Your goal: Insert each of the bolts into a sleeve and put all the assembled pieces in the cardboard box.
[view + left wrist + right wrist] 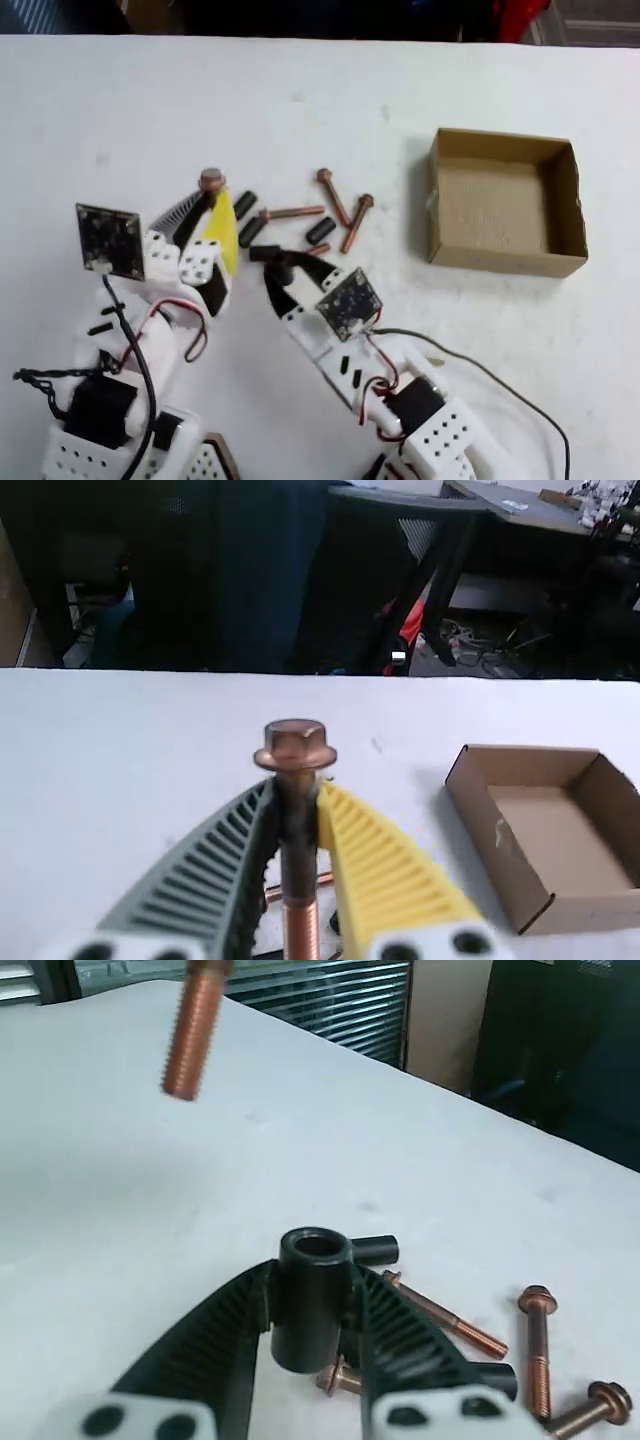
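The left gripper is closed on 1 bolt. The shank is clamped between the grey and yellow fingers, head up, long axis near vertical. The right gripper is closed on 1 black sleeve, which stands upright with its bore open upward.

In the right wrist view the bolt's threaded end hangs higher than the bore and off to one side, apart from it. The 2 axes run roughly parallel but offset. Insertion calls for the thread tip to be brought over the bore, then lowered.

In the high view 4 loose bolts and 3 loose sleeves lie on the table, between the grippers and the cardboard box. The box stands well apart from both grippers, on the right arm's side.

No writing can be read on any part.
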Robot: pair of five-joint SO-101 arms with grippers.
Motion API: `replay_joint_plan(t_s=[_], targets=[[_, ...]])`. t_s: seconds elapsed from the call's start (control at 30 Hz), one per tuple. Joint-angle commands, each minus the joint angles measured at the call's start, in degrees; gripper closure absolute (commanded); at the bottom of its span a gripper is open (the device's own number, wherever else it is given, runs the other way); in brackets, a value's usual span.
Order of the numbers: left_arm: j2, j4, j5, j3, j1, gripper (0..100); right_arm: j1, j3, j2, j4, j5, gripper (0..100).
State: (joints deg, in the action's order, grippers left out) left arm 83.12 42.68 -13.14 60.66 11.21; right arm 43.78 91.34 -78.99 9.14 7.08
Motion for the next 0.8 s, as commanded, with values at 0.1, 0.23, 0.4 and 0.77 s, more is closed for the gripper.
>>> replay_joint_plan(t_s=[0.1, 0.23, 0.4, 0.77], targets=[[1.1, -3.9, -4.0, -0.4, 0.4, 98, 2.1, -0.4, -0.9, -2.7, -0.6, 98.2], [1.1, -6.9, -10.0, 0.4, 0.4, 98, 1.8, -0.4, -0.6, -5.5, 0.3, 98.2], [1.3, -17.8, -10.4, 8.4, 2.3, 98, 2.0, -0.4, -0.8, -5.3, 5.1, 98.1], [1.3, -20.9, -10.4, 10.9, 7.6, 98, 0.6, 1.5, -0.9, -6.7, 5.2, 98.1]])
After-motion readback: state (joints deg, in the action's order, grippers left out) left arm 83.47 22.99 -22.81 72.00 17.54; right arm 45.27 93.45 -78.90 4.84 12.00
